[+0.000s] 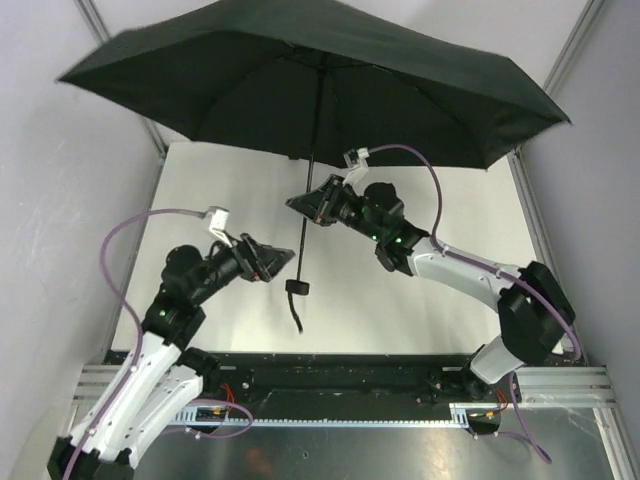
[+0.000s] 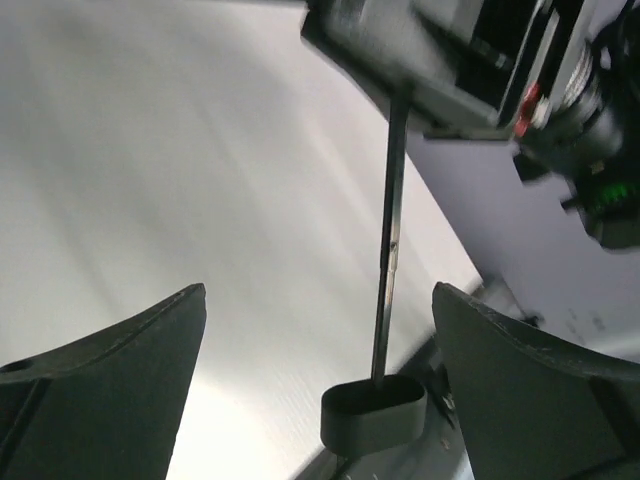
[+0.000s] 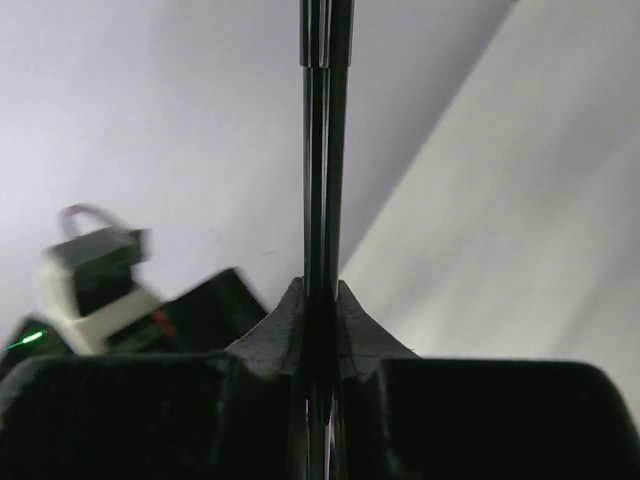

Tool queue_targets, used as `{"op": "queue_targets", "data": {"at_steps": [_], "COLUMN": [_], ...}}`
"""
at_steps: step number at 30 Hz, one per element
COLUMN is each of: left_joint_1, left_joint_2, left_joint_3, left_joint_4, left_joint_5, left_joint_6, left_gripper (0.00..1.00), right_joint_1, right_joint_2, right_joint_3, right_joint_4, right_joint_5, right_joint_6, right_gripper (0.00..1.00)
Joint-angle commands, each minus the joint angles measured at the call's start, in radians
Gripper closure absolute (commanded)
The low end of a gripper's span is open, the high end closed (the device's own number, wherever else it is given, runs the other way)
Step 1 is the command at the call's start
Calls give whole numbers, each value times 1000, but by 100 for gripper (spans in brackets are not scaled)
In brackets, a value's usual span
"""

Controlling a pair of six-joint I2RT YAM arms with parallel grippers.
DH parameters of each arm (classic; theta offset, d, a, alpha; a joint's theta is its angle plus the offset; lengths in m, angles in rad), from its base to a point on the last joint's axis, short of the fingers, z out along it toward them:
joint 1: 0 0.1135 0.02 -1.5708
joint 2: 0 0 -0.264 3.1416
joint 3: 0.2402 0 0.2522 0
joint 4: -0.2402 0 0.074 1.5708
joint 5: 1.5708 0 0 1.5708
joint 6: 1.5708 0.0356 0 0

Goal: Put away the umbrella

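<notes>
The umbrella (image 1: pixel 320 80) is open, its black canopy spread high over the back of the table. Its thin dark shaft (image 1: pixel 306 240) runs down to a small black handle (image 1: pixel 297 287) with a strap hanging below. My right gripper (image 1: pixel 308 203) is shut on the shaft partway up; in the right wrist view the shaft (image 3: pixel 325 150) passes straight between the pinched fingertips of that gripper (image 3: pixel 320 290). My left gripper (image 1: pixel 285 257) is open, just left of the shaft above the handle. In the left wrist view the shaft (image 2: pixel 390 250) and handle (image 2: pixel 373 412) stand ahead of the left gripper (image 2: pixel 318 290), untouched.
The white table (image 1: pixel 420 260) lies under the umbrella, boxed by grey walls and metal corner posts (image 1: pixel 150 130). The canopy overhangs both side walls. Purple cables (image 1: pixel 120 240) loop off both wrists. A black rail (image 1: pixel 340 375) runs along the near edge.
</notes>
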Motion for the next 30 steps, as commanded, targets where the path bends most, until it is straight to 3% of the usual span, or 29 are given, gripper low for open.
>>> {"op": "queue_targets", "data": {"at_steps": [1,3,7,9,12,14,16,21,23,25,28,30], "left_joint_1": [-8,-29,-103,-125,-130,-134,-145,-254,-282,-304,-327,-332], "left_joint_2": [103,135,140,136,142,149,144,103,89,88,74,65], "left_joint_3": [-34,-68,-64,-66,-65,-59,-41,59,70,78,74,68], "left_joint_4": [235,401,474,478,461,431,368,61,21,-2,-16,-17], "left_joint_5": [511,628,676,652,596,546,477,159,101,77,61,75], "left_joint_6": [-109,-193,-198,-195,-207,-209,-178,1,13,14,16,13], "left_gripper": [2,1,6,27,78,94,99,100,100,100,100,100], "right_joint_1": [9,15,19,22,28,28,30,51,59,62,52,45], "right_joint_2": [-98,-106,-124,-136,-177,-207,-218,-237,-233,-224,-211,-205], "right_joint_3": [-61,-81,-126,-133,-135,-136,-136,-119,-92,-67,-45,-42], "right_joint_4": [253,305,423,453,371,272,209,40,-20,-46,-44,-26], "right_joint_5": [-133,-158,-208,-223,-174,-109,-67,97,157,204,233,189], "right_joint_6": [71,87,147,158,121,94,82,6,-37,-67,-83,-82], "right_gripper": [100,100,100,100,100,98,93,49,42,46,78,93]}}
